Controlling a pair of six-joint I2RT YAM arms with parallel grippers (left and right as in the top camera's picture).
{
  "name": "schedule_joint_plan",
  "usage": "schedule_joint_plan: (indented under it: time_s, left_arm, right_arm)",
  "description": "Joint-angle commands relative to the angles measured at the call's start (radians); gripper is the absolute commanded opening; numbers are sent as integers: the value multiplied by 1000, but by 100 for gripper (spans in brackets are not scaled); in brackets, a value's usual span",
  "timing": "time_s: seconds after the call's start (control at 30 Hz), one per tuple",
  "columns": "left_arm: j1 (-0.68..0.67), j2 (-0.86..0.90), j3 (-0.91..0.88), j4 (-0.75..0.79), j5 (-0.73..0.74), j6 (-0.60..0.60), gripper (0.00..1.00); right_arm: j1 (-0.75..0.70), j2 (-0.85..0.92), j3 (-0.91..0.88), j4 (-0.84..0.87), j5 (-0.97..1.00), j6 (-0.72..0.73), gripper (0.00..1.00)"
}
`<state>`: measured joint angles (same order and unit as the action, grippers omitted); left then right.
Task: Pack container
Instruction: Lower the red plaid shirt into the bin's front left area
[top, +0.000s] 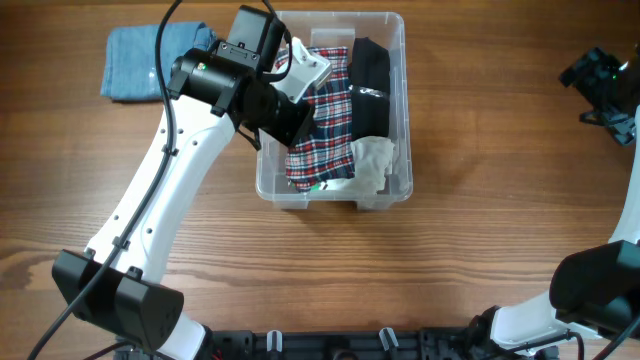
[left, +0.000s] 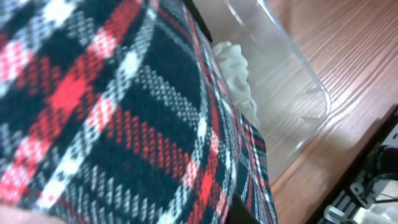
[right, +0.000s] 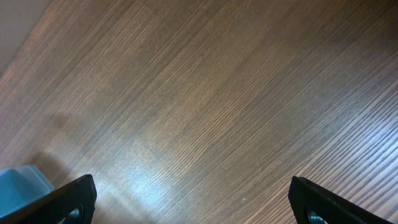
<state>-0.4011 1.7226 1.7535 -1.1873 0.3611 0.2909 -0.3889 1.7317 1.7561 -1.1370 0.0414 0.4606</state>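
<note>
Container (top: 406, 110) directly beneath left gripper (top: 312, 82), its grip hidden, perhaps on plaid cloth (top: 325, 135); right gripper (right: 193, 200) wide, far off.

The overhead view looks straight down on the whole desk (top: 450, 260) from well above. The left wrist view sits very close over the plaid cloth (left: 112, 124) in the container (left: 292, 74), and overhead shows both as well. The right wrist view looks down on bare desk from higher up.

The clear rectangular container (top: 405, 105) stands upright mid-table (open-topped, it seems), holding folded garments (top: 325, 125).
</note>
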Motion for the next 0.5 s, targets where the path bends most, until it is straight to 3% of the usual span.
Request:
schedule_joint_plan:
  time_s: [0.0,0.33,0.47]
  left_arm:
    - [0,-5,14,76,4,73,19]
    - [38,1,14,280,-44,51,25]
    - [89,31,14,336,45,17,26]
  right_arm:
    - [2,7,-4,4,-10,13,100]
    - [2,7,-4,3,-9,13,100]
    - [2,7,-4,3,-10,13,100]
